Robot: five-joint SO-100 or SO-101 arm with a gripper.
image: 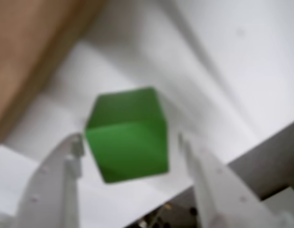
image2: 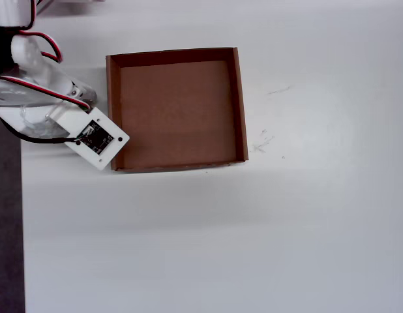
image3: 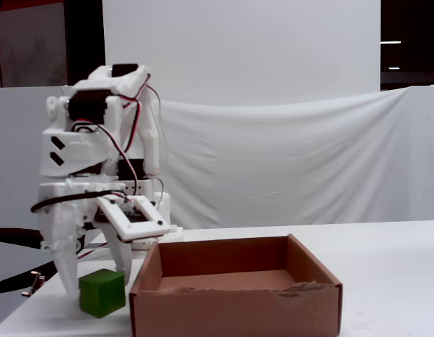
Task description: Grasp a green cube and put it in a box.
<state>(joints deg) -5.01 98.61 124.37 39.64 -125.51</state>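
While the arm is folded down at the left side of the box (image3: 234, 303) in the fixed view, the hand (image3: 94, 277) points at the tabletop (image3: 385, 260) with its fingers spread wide. The green cube (image3: 102, 292) sits on the tabletop between them, just left of the box's left wall. In the wrist view the green cube (image: 128, 135) sits between the two white fingertips (image: 76, 145), with a clear gap on the right side; left-side contact is too blurred to call. Nothing is gripped. In the overhead view the box (image2: 240, 104) is empty, and the arm hides the cube.
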